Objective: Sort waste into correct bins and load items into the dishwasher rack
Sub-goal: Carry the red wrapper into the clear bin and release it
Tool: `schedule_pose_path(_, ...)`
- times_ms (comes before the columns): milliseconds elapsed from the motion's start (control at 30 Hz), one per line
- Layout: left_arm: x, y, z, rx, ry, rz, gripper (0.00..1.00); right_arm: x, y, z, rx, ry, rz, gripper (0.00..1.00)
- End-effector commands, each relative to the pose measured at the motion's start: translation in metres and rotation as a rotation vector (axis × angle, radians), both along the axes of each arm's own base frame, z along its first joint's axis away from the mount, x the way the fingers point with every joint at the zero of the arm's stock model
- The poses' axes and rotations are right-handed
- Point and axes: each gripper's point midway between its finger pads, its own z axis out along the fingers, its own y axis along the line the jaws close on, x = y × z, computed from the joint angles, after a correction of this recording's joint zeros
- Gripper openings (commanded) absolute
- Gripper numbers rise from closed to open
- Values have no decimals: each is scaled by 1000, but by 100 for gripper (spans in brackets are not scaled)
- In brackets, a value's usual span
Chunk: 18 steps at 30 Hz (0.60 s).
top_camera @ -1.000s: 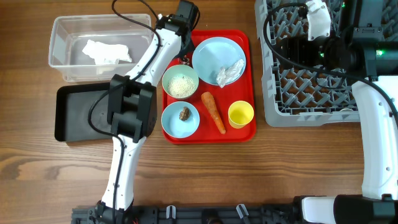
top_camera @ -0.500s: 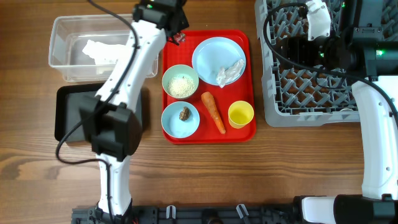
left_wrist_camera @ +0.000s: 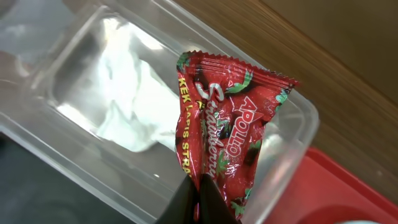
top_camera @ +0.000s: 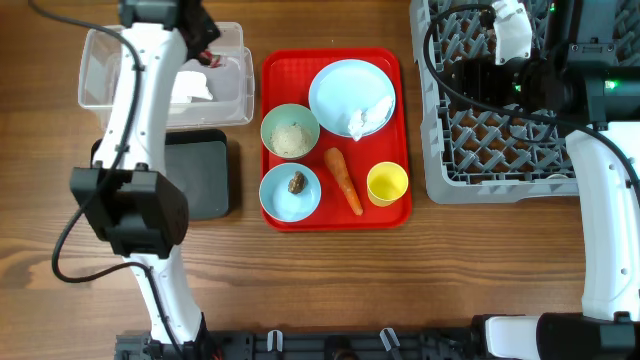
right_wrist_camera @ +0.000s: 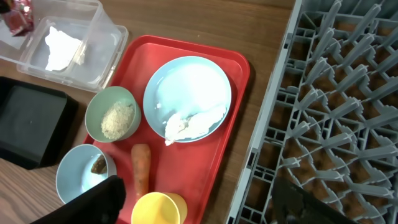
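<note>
- The jaws of your left gripper [left_wrist_camera: 200, 198] pinch the red candy wrapper [left_wrist_camera: 230, 118] over the clear tub [top_camera: 235, 95].
- The jaws of your right gripper [right_wrist_camera: 199, 202] stand wide apart, holding nothing.

I'm seeing the wooden table [top_camera: 330, 290] carrying four things directly: the clear tub [top_camera: 240, 95] sitting far left, the black tray [top_camera: 200, 178] lying just beside it, the red tray [top_camera: 280, 70] resting mid-table, and the grey rack [top_camera: 470, 140] standing at right.

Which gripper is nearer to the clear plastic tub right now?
Left. The left gripper hangs directly above the clear tub, shut on the red wrapper. The right gripper is open far across the table, by the dishwasher rack edge, beyond the red tray.
</note>
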Motion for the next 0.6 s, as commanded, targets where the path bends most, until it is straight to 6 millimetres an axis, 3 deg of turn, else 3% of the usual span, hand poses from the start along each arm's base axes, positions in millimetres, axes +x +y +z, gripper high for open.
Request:
schedule_pose_path(0,0,11,-4,7,12,12,27,4,-3,-2,-15,-1,1,77)
schedule_pose_path(67,1,11,-5,8,11,13,61,4,-3,-2,-15,0,1,77)
schedule_pose_path(100,2,11,-7,8,11,13,73,4,-3,-2,-15,0,1,77)
schedule_pose_path(167,4,11,-7,7,5,13,85,4,-3,-2,-15,0,0,77)
schedule_pose_path(300,12,2,-6,-14,-20,-28,89,3,-2,-3,-14,6,-1,77)
schedule_pose_path(367,21,-31,1,-70,-46,-236,89,3,-3,-3,-14,6,-1,77)
schedule_pose_path(433,24,-77,13,-135,-90,-481,89,3,-3,-3,-14,6,-1,78)
schedule_pose_path(500,19,-120,21,-178,-122,-657,92,3,-3,-3,-14,6,0,78)
schedule_pose_path(567,12,-149,21,-172,-118,-751,94,3,-2,-3,-14,6,0,78)
